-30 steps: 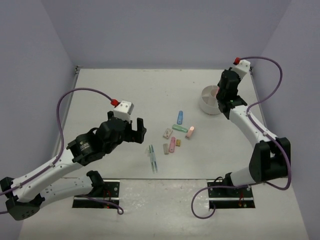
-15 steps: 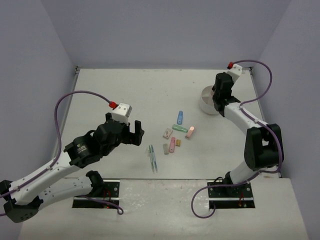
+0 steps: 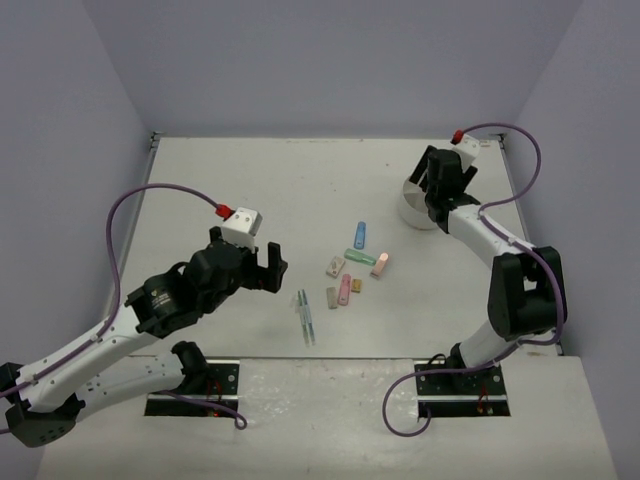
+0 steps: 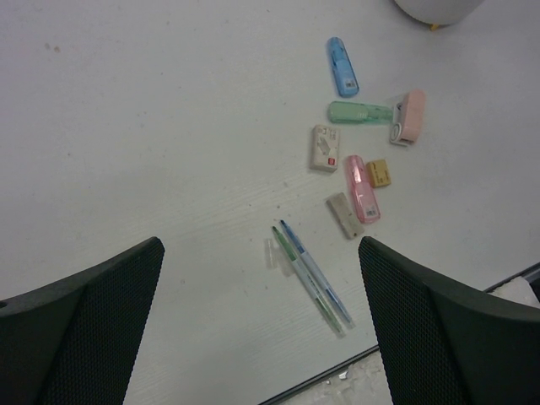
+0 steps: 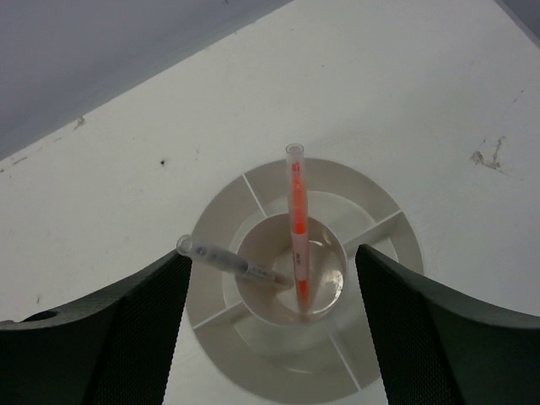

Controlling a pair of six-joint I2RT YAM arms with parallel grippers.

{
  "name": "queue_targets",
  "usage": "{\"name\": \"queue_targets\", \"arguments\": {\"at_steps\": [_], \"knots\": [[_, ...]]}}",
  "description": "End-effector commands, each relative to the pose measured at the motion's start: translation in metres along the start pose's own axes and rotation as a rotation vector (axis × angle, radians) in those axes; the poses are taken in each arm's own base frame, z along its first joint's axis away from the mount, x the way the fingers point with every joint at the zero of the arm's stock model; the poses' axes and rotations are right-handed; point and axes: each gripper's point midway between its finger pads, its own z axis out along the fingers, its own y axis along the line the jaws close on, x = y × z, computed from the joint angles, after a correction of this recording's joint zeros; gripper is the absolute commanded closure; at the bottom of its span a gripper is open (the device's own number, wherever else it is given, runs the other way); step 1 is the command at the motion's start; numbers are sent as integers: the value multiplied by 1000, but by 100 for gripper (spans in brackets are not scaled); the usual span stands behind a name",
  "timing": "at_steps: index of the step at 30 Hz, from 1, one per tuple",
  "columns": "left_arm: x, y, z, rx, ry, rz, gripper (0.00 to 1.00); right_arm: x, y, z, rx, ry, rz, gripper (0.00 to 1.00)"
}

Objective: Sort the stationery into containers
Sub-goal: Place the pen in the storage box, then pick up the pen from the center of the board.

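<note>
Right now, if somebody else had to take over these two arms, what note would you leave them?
Left end effector: open, empty, hovering near the loose stationery.
Right end effector: open, empty, above the low white round divided plastic tub at far right.
Done: an orange-cored clear pen and a clear grey-capped pen lean in the tub's centre cup.
Left: two thin blue-and-green pens lying side by side, and seven small pastel blocks (blue, green, pink, tan, whitish) on the white tabletop. The wedge compartments in view hold none.
</note>
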Motion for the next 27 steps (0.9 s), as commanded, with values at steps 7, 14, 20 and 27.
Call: {"name": "queue_targets", "arguments": {"at_steps": [7, 14, 20, 27], "knots": [[-10, 41, -3, -249, -65, -62, 0, -37, 47, -123, -252, 60, -10, 24], [-28, 73, -30, -422, -160, -243, 0, 69, 102, -273, -672, 361, -174, 53], [-19, 62, -26, -320, -149, -225, 0, 163, 113, -328, -705, 564, -272, 64], [-7, 27, -20, -121, -37, -98, 0, 234, 121, -340, -611, 674, -417, 66]]}}
